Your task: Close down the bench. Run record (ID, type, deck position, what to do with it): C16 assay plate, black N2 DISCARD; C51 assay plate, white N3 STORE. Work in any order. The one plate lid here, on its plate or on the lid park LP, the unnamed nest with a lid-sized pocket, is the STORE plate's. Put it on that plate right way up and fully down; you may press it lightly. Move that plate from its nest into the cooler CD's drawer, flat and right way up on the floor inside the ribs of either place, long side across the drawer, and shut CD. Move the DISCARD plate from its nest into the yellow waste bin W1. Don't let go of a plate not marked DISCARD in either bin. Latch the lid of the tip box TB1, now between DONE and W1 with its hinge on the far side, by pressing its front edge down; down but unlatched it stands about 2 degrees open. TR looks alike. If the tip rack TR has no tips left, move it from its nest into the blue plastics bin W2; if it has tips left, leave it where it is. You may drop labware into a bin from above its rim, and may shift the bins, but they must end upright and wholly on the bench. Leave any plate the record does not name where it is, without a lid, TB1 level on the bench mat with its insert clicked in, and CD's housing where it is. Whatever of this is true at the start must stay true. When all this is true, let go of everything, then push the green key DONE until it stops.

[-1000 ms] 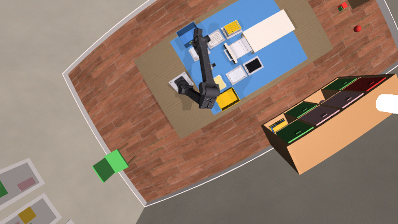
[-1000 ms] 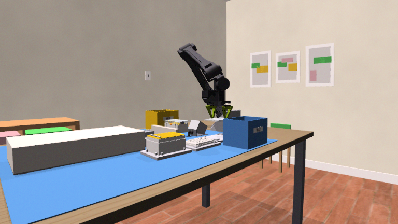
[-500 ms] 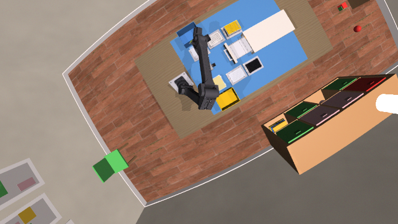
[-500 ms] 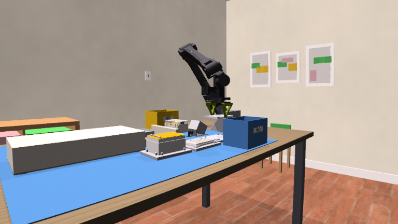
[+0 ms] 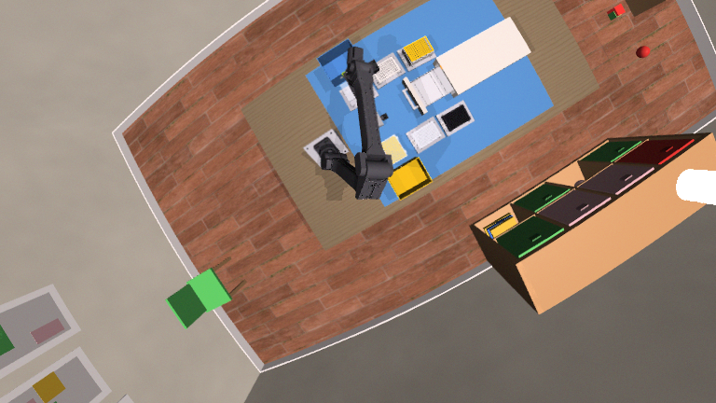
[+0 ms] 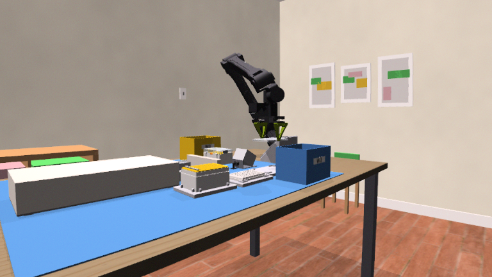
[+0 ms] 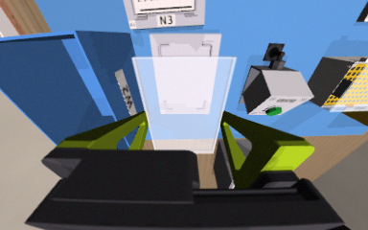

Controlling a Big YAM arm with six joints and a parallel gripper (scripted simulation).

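Note:
My gripper (image 7: 184,114) (image 6: 270,131) (image 5: 353,63) is shut on the clear plate lid (image 7: 184,103) (image 6: 266,138), gripping its two long sides, and holds it level in the air. Right below it lies the lid park (image 7: 186,45) with its pocket bare. Just beyond that is nest N3 (image 7: 165,20) with the white plate (image 5: 388,68) (image 6: 250,174), which has no lid. The black plate (image 5: 455,118) sits in its nest. The cooler (image 5: 483,55) (image 6: 90,179) has its drawer (image 5: 427,90) pulled out.
The blue bin (image 7: 57,81) (image 6: 302,163) (image 5: 335,63) stands close on my left. The grey DONE wedge with its green key (image 7: 273,111) and a tip box (image 7: 342,79) are on my right. The tip rack with yellow tips (image 5: 418,48) (image 6: 205,176), another white plate (image 5: 424,134) and the yellow bin (image 5: 408,176) stand on the mat.

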